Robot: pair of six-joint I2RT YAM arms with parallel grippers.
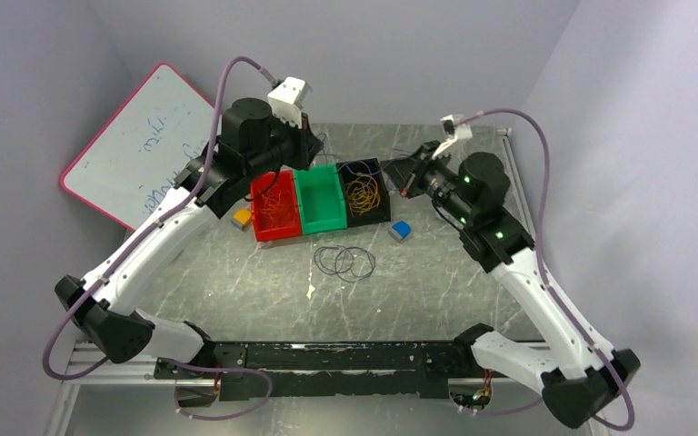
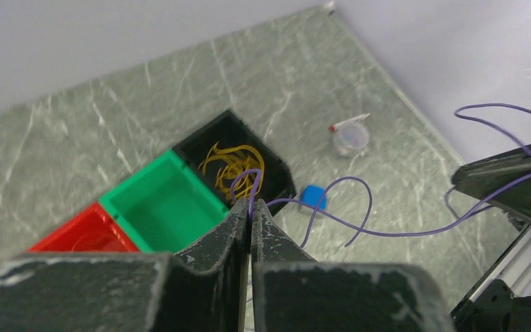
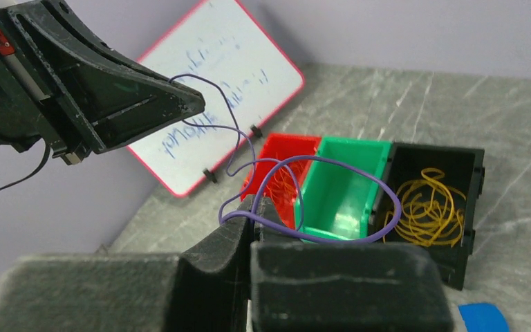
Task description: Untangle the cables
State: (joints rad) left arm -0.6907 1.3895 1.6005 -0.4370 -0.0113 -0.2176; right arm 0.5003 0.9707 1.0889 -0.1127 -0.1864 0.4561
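A thin purple cable (image 2: pixel 387 234) hangs in the air between both grippers, looping above the bins. My left gripper (image 2: pixel 251 207) is shut on one part of it, and it shows raised behind the green bin in the top view (image 1: pixel 316 143). My right gripper (image 3: pixel 259 204) is shut on another part of the purple cable (image 3: pixel 359 238), at the right back corner of the black bin (image 1: pixel 407 174) in the top view. Yellow cables (image 3: pixel 429 204) lie coiled in the black bin (image 1: pixel 383 202). Orange cables (image 1: pixel 277 211) fill the red bin (image 1: pixel 260 193). Dark cable loops (image 1: pixel 345 262) lie flat on the table in front of the bins.
The green bin (image 1: pixel 321 221) stands between the red and black ones. A blue block (image 1: pixel 400 231) and an orange block (image 1: pixel 242 217) flank the bins. A whiteboard (image 1: pixel 141 145) leans at the back left. A small white container (image 2: pixel 350 137) sits on the table.
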